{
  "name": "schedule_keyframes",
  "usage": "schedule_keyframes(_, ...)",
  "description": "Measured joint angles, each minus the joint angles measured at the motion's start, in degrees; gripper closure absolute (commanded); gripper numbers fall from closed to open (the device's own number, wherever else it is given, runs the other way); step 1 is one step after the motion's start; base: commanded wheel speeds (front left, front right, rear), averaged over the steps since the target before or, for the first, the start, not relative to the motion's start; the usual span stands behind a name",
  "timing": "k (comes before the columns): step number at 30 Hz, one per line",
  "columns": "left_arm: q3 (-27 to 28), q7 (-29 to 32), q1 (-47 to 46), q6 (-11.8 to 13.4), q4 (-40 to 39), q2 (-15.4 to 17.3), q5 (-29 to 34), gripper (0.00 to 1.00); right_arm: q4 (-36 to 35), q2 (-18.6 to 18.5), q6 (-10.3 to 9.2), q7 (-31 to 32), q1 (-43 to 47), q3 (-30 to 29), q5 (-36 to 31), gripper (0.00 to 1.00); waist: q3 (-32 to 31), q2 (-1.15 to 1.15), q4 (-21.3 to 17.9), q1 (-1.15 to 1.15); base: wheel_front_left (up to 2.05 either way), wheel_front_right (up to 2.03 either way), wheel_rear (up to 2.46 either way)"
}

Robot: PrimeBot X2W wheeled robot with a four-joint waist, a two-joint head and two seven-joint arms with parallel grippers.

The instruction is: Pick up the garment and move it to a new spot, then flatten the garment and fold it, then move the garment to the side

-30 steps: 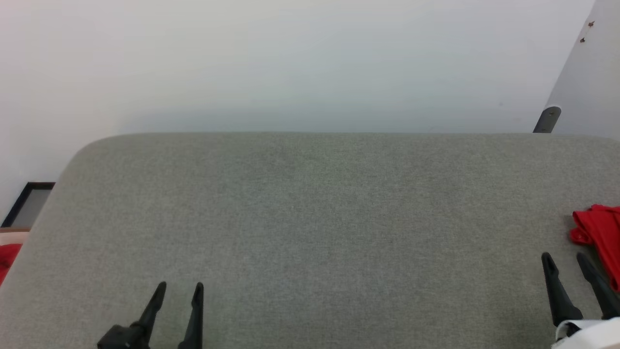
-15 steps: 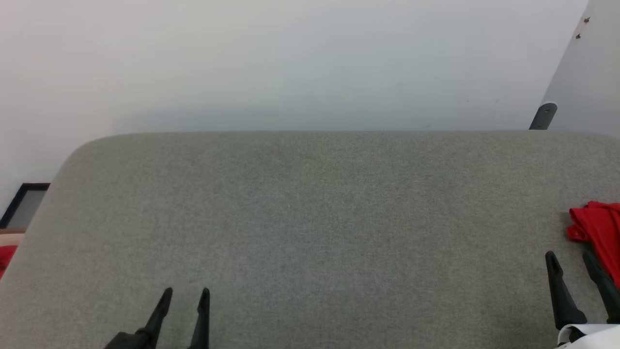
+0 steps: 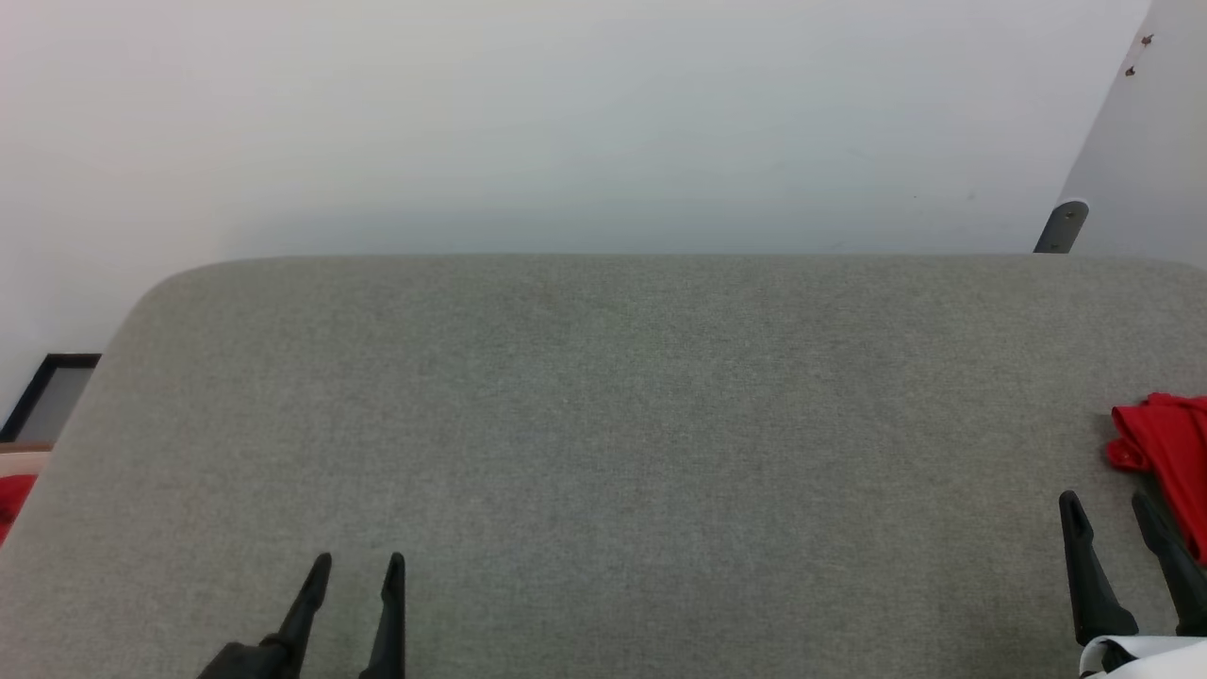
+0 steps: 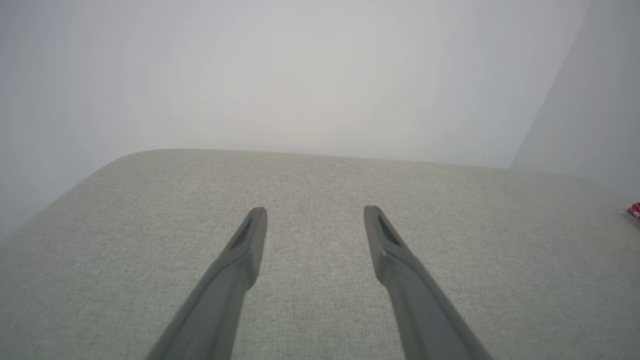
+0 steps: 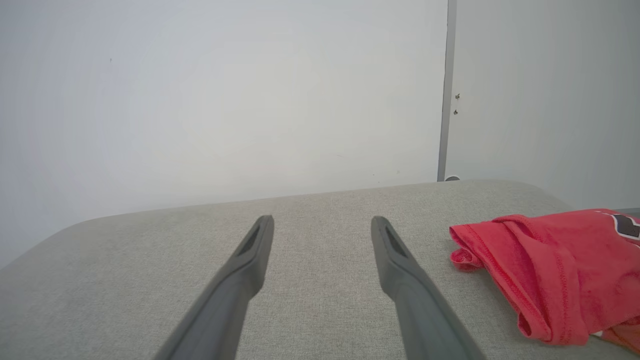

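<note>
My right pincer [image 3: 1103,505] | hanging wide open, holding nothing, beside the crumpled red jersey garment [image 3: 1167,443] | best going in low, pinching its bunched edge.

Red garment [image 5: 560,270] (black-printed at edge), grey surface [image 3: 603,396].

Plain indoor room; its exact kind cannot be determined. Noted: blank white walls [image 3: 566,113] and a desk [image 3: 603,424] (grey fabric top, rounded corners) standing before them.
</note>
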Motion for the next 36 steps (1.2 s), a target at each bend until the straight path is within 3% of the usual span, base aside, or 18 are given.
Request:
schedule_keyframes(7, 0.6, 0.0, 0.0, 0.7, -0.7, -0.7, -1.3, 0.0, -0.1, 0.4, 0.0, -0.1, 0.0, 0.1, 0.0, 0.0, 0.1, 0.0, 0.0, 0.0, 0.0, 0.0, 0.0)
schedule_keyframes(8, 0.7, 0.0, 0.1, 0.8, -0.7, -0.7, -1.3, 1.0, -0.1, 0.5, 0.0, -0.2, 0.0, 0.1, 0.1, 1.0, 0.2, 0.0, 0.0, 0.0, 0.0, 0.0, 0.0)
schedule_keyframes(14, 0.4, 0.5, 1.2, 0.8, 2.3, -1.5, -2.1, 1.0, 3.0, 2.0, 0.0, 0.3, 0.7, 0.5, 0.9, 1.0, 0.2, 0.0, 0.0, 0.0, 0.0, 0.0, 0.0)
schedule_keyframes(36, 2.4, 6.4, -1.8, 0.3, 3.4, -2.4, -23.2, 1.0, 6.2, 4.3, 0.0, 4.0, -1.8, -0.2, 19.2, 1.0, 0.6, 0.0, -0.1, 0.0, 0.0, 0.0, 0.0)
